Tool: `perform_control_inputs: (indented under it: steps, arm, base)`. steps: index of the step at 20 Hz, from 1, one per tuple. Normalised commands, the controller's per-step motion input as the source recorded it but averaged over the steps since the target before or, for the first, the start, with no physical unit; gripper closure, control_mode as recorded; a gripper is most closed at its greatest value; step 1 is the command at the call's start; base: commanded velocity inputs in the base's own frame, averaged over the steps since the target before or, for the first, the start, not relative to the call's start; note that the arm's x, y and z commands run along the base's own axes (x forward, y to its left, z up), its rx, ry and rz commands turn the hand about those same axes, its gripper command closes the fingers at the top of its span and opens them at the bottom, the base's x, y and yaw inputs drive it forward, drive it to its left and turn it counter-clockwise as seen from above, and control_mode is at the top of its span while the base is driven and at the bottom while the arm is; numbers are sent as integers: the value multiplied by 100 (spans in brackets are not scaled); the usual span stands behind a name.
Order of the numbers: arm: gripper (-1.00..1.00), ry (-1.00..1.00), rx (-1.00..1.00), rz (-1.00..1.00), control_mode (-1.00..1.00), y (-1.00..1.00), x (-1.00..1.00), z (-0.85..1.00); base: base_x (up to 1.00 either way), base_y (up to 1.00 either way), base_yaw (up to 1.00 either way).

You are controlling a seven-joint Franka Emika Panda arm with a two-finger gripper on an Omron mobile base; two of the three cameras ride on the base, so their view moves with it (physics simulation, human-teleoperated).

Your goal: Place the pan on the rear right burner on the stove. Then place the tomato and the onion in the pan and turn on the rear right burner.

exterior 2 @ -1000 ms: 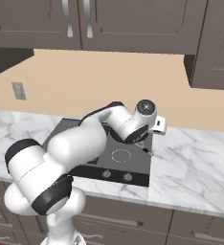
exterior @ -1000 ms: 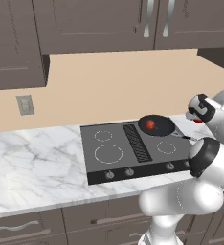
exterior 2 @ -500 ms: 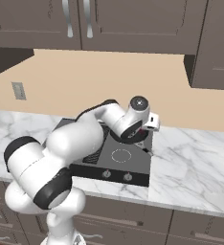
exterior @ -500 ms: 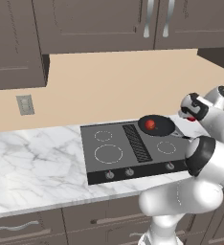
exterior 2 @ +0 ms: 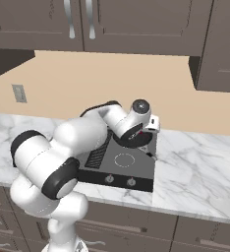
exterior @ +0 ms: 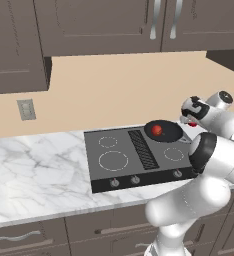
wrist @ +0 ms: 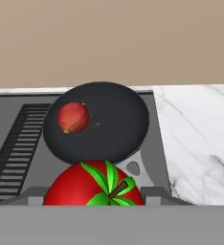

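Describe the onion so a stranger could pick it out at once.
Find the dark stove set in the marble counter, then the black pan on its rear right ring. The onion is the dull red ball inside; the tomato nearby is brighter with a green stem.

one pan (wrist: 102,119), one onion (wrist: 73,117), one tomato (wrist: 97,185), one stove (exterior: 139,157) with four rings.

- The pan (wrist: 102,122) sits on the stove's (exterior: 114,172) rear right ring; its right half is bare.
- The onion (wrist: 73,117) takes the pan's left part.
- The wall (exterior: 114,90) rises just behind the pan, cabinets (exterior: 139,22) overhang high above.
- Marble counter (wrist: 200,139) right of the stove lies bare.
- The tomato (wrist: 97,186) is held between the fingertips.
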Motion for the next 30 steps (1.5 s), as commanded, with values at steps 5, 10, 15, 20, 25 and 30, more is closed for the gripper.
perform_control_inputs:
  steps: [5, 10, 15, 20, 25, 30]
  arm:
    - [100, 0, 0, 12, -100, 6, 20, -25]
    - [100, 0, 0, 11, -100, 11, 23, -23]
    - [100, 0, 0, 11, -100, 11, 28, -19]
    - [100, 0, 0, 8, -100, 2, 18, -24]
    - [100, 0, 0, 9, -100, 0, 15, -23]
    - [100, 0, 0, 9, -100, 0, 17, -10]
  base:
    - [0, 0, 0]
    - [0, 0, 0]
    - [0, 0, 0]
    - [0, 0, 0]
    - [0, 0, 0]
    - [0, 0, 0]
